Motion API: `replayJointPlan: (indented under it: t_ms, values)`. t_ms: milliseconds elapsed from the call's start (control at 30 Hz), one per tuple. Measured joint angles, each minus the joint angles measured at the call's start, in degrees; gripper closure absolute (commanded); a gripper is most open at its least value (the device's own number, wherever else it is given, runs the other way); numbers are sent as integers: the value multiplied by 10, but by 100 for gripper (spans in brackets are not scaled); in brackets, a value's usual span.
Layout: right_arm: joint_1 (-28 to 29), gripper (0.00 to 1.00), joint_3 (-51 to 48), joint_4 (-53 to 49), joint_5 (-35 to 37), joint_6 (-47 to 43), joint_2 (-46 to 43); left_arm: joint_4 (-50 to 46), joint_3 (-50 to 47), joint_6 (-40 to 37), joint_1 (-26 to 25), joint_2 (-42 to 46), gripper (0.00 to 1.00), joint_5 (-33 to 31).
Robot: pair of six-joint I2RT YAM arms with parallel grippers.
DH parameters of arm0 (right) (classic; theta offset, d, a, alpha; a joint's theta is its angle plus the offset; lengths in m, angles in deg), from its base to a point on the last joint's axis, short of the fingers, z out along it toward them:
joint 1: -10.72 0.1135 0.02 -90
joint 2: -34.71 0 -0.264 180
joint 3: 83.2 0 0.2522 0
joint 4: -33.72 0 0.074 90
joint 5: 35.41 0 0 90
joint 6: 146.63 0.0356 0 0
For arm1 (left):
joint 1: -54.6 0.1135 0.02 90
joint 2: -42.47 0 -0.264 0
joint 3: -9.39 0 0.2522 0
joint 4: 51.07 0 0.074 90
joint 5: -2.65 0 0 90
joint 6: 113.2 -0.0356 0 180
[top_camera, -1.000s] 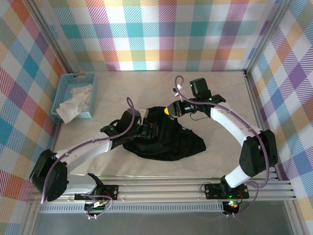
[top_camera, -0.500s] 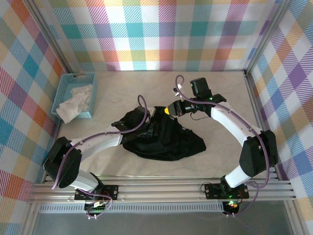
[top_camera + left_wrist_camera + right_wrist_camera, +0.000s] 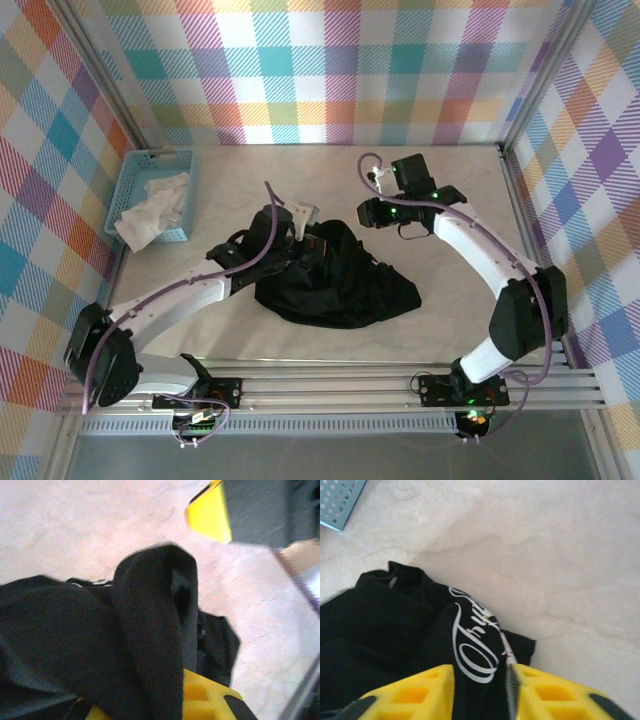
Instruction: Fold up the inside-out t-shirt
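Blue basket far left; left gripper pinches a raised fold of the black shirt (bunched on the table); right gripper hovers, jaws narrowly parted over the print.

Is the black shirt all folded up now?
Not folded. The t-shirt lies crumpled in a lumpy heap on the table, edges uneven.

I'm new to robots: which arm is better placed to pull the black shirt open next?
Probably left: the left fingers pinch a fold of the shirt, while the right fingers stand open.
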Motion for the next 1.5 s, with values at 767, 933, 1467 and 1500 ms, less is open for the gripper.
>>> replayJointPlan:
  t_ms: [767,933,1467,1500]
  values:
    - [86,66,-217,224,-151,-17,-41,-48,13,1,9,49,100,13]
    - [84,100,-203,212,-164,-40,-32,-61,13,-1,13,52,100,-29]
    - [40,100,-202,254,-395,30,-104,-120,88,-18,27,-61,54,-262]
    - [38,100,-202,259,-402,38,-102,-125,87,-20,30,-59,45,-269]
